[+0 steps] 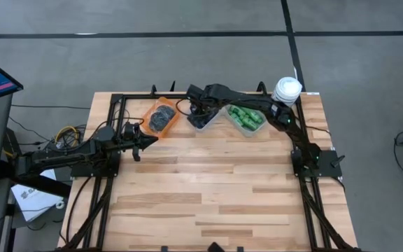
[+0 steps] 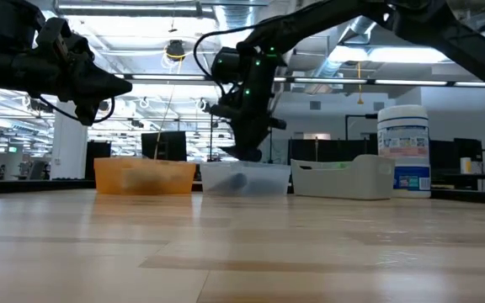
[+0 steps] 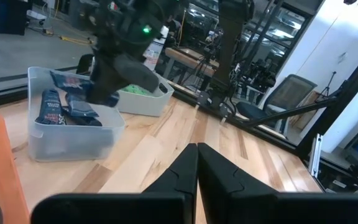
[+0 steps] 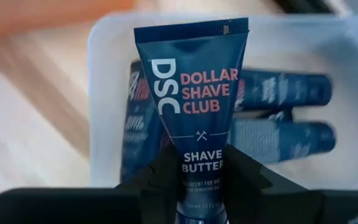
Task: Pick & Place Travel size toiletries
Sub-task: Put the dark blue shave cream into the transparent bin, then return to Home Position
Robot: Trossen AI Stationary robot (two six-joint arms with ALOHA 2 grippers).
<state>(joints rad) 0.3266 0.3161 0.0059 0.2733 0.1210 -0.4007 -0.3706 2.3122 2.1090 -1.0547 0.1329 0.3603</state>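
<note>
Toiletries of three kinds sit sorted in three bins lined up along the far edge of the wooden table (image 1: 208,189). From the table's middle, the orange bin (image 1: 163,116) lies at about eleven o'clock and holds the dark grey round tins (image 1: 162,117). The clear bin (image 1: 203,119) at twelve o'clock holds the navy tubes (image 3: 59,107). The pale bin (image 1: 245,119) at one o'clock holds the bright green mini bottles (image 1: 246,117). A large white jar with a blue label (image 1: 286,91) stands just beyond that last bin, towards two o'clock.

The right gripper (image 4: 196,167) hangs directly above the clear bin, its arm reaching in from the three o'clock side. Its two dark fingers (image 4: 160,174) are partly apart and pinch the cap end of one navy tube (image 4: 194,99), printed "Dollar Shave Club Shave Butter". The tube hangs over the other navy tubes lying in the bin below. In the low view the tube's lower end sits at about the bin's rim; whether it touches the ones beneath cannot be told.

The left gripper (image 1: 142,139) waits at about nine o'clock, raised off the table, just beside the near corner of the orange bin, its fingers (image 3: 185,180) pressed together with nothing between them.
</note>
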